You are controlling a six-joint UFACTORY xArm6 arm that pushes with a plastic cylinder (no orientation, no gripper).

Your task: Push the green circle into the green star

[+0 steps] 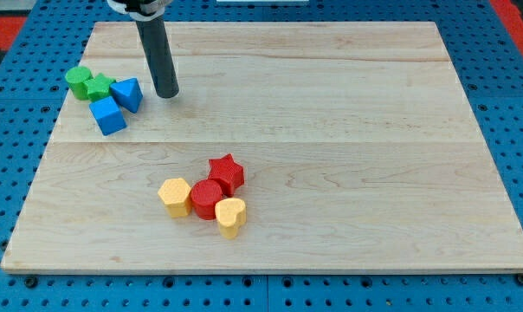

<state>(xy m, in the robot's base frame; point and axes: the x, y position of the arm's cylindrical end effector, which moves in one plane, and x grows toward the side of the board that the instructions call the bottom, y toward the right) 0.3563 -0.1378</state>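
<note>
Near the board's top-left corner the green circle (78, 81) already touches the green star (98, 87), and this light, rigid, easily sliding block wants nudging on its far left face, while my tip (166, 93), fingerless, holds nothing.

Straight dark grey rod, matte, blunt my tip (166, 94), pale collar above

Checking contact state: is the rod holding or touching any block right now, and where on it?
Nothing is held. My tip rests on bare board, just to the view's right of the blue triangle, touching no block.
</note>
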